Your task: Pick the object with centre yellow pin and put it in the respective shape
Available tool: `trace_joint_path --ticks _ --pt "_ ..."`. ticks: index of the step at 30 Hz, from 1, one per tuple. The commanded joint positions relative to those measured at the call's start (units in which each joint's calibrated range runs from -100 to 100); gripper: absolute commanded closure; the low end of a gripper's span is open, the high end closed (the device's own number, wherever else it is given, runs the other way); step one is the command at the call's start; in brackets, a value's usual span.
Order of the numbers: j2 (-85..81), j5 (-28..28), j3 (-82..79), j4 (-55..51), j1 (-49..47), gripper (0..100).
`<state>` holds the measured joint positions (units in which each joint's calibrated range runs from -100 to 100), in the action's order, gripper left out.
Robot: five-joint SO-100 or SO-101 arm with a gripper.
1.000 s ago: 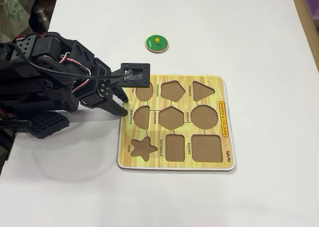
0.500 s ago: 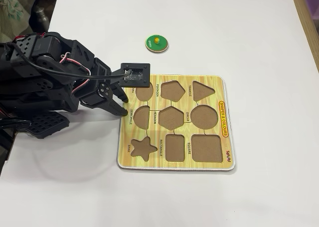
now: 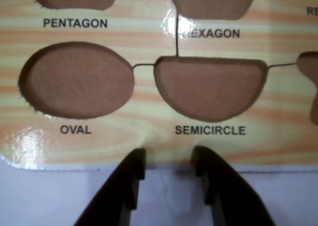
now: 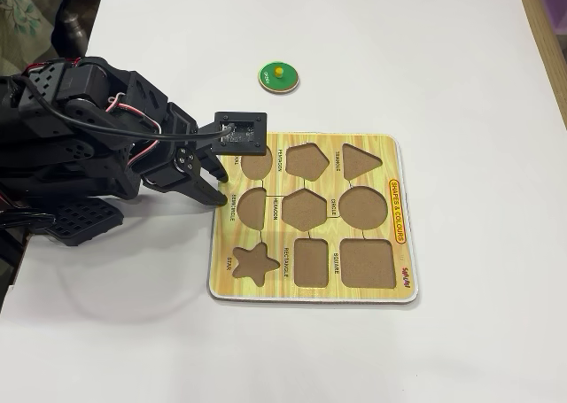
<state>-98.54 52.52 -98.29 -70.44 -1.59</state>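
In the fixed view my black pincer (image 4: pixel 219 193) hangs empty with its fingers parted at the left edge of the yellow wood-grain shape board (image 4: pixel 390 145), whose round brown CIRCLE cutout (image 4: pixel 363 206) lies rightward, while the green wooden-rimmed disc with its yellow knob (image 4: pixel 278 76) rests apart on the white tabletop (image 4: pixel 425 58).

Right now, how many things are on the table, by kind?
Green disc: 1
Shape board: 1
Cutouts in the board: 9, all empty
Total: 2 things, cutouts not counted
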Motion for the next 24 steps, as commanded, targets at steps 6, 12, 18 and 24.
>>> trace_joint_path --ticks 6,12,18,24 --pt "0.3 -0.3 -0.3 -0.2 0.7 88" --pt "0.4 -0.3 -0.3 -0.3 0.8 88" --pt "0.5 0.3 -0.3 -2.9 0.8 88" --pt "5.7 0.4 2.3 -2.0 -0.1 88"
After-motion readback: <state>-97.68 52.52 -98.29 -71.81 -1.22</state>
